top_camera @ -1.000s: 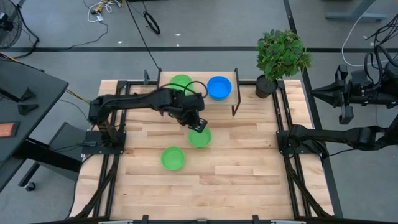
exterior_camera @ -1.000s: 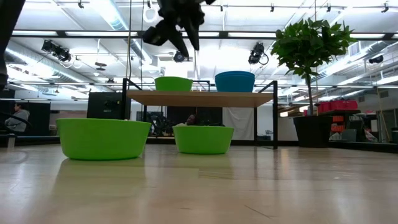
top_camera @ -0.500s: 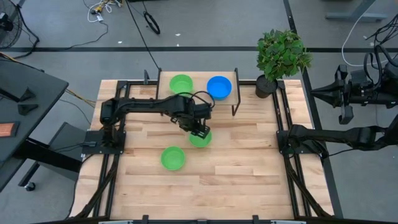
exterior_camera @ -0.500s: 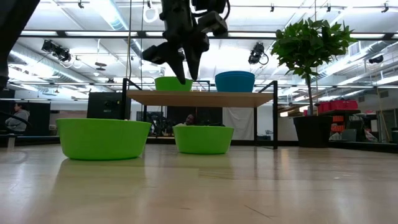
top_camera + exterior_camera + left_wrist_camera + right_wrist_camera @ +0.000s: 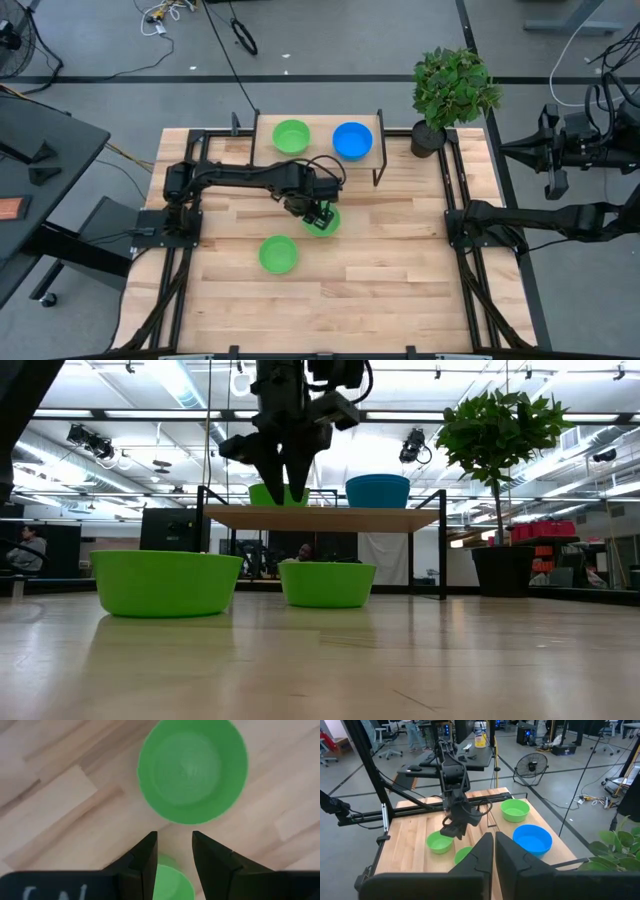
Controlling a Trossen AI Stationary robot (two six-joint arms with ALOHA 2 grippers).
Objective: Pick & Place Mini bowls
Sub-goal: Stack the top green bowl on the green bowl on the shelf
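A: Left claw (image 5: 320,214) hangs over the green mini bowl (image 5: 322,221) mid-worktop (image 5: 400,270), fingers parted, gripping nothing.

B: And beyond that bowl?

A: Second green bowl (image 5: 278,254) sits near it on the worktop; a third green (image 5: 291,135) and a blue bowl (image 5: 352,140) are on the raised shelf (image 5: 316,158) behind it. Right claw (image 5: 494,851) waits off past the potted plant (image 5: 452,90), pinched together, empty.

place: a robot lab in a big open room | table: a wooden table (image 5: 380,270) is held in a black metal frame | floor: grey, with loose cables (image 5: 165,14) | ceiling: long lights are hung high up | around: desks, office chairs (image 5: 390,735), a standing fan (image 5: 531,766) and a potted plant (image 5: 452,92) are seen
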